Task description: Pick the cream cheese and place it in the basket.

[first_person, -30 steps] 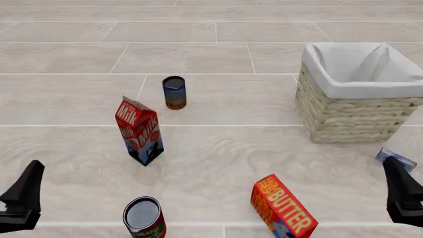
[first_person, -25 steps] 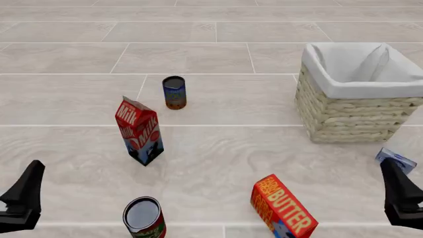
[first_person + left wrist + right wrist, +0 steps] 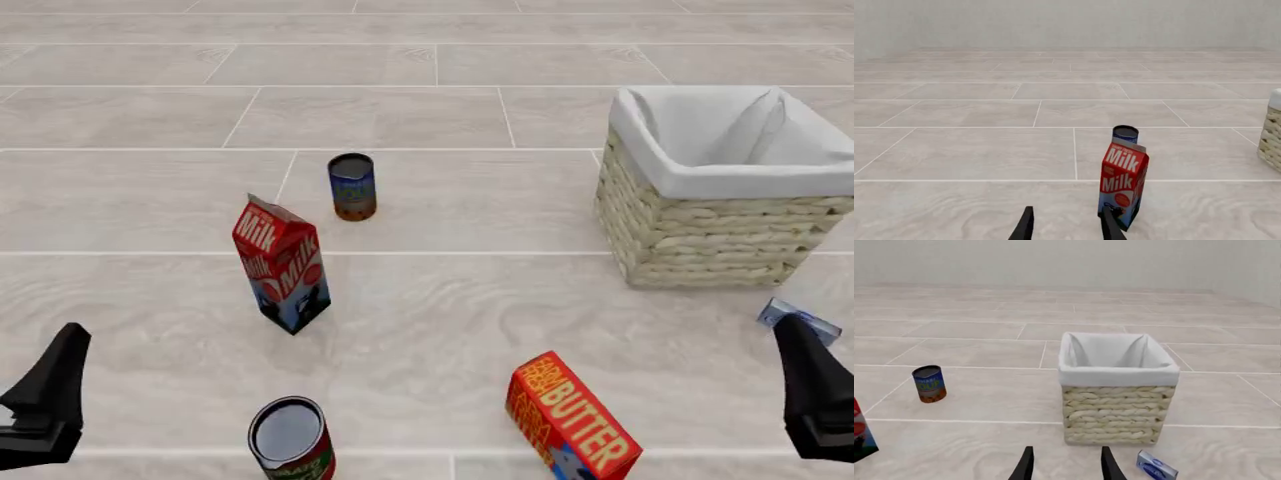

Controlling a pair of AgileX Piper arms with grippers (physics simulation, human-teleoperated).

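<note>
Progress was nil as far as the views showed: cream cheese (image 3: 798, 320) lay on the table (image 3: 441, 300) at the right edge of the front frame, just below and to the right of the basket (image 3: 707, 235), w/ nothing visible inside the basket's white lining. Right gripper (image 3: 1064, 464) hung low at the lower right corner of the front frame, near the box but not touching it; its fingers were parted, w/ bare floor showing between them and nothing held. In the right wrist view the box sat at the bottom right of the frame, off to the side of the finger gap, so reach, grasp, lift and drop into the basket all looked left to do. Left gripper (image 3: 1066, 226) idled at the lower left, fingers likewise apart and empty, milk carton (image 3: 282, 264) close ahead. Surface was pale wood-grain planks w/ thin seams; a plain light wall closed off the far side. Also on it: blue can (image 3: 352, 186) at upper centre, red can (image 3: 290, 438) at bottom, BUTTER box (image 3: 571, 417) at lower centre-right.
</note>
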